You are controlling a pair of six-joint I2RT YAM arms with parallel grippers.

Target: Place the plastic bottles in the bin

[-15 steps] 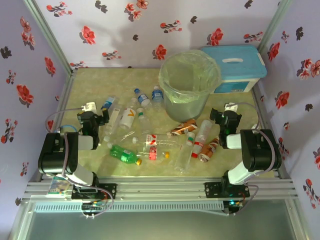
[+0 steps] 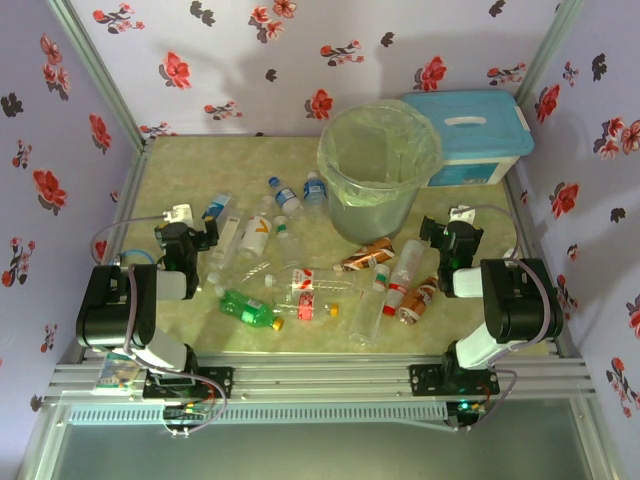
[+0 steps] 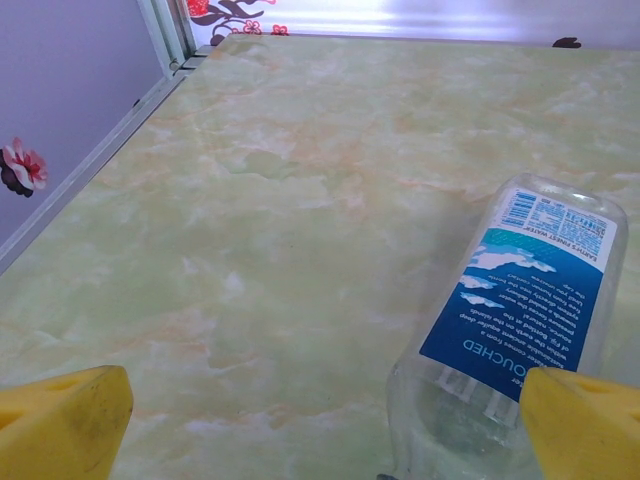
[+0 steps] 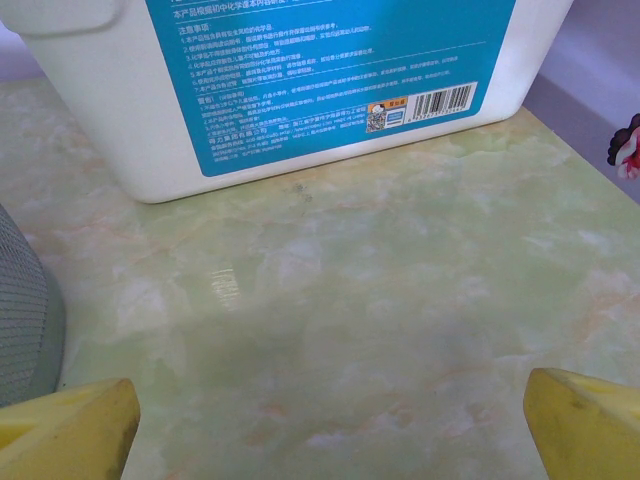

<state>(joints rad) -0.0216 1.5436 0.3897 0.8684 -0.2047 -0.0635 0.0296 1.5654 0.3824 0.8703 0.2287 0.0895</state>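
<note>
Several plastic bottles lie scattered across the middle of the table, among them a green one point(image 2: 248, 307), a brown-orange one point(image 2: 365, 256) and a clear one with a red label point(image 2: 310, 283). The bin point(image 2: 378, 170), lined with a pale green bag, stands behind them. My left gripper point(image 2: 190, 232) sits low at the left of the pile and is open point(image 3: 320, 440). A clear bottle with a blue label point(image 3: 520, 310) lies on its side just inside its right fingertip point(image 3: 585, 425). At the right my other gripper point(image 2: 450, 232) is open point(image 4: 325, 430) over bare table.
A white box with a light-blue lid point(image 2: 470, 135) stands at the back right, and its labelled side point(image 4: 330, 80) is close ahead of the right gripper. The bin's wall point(image 4: 20, 310) is just left of that gripper. Floral walls and metal rails enclose the table.
</note>
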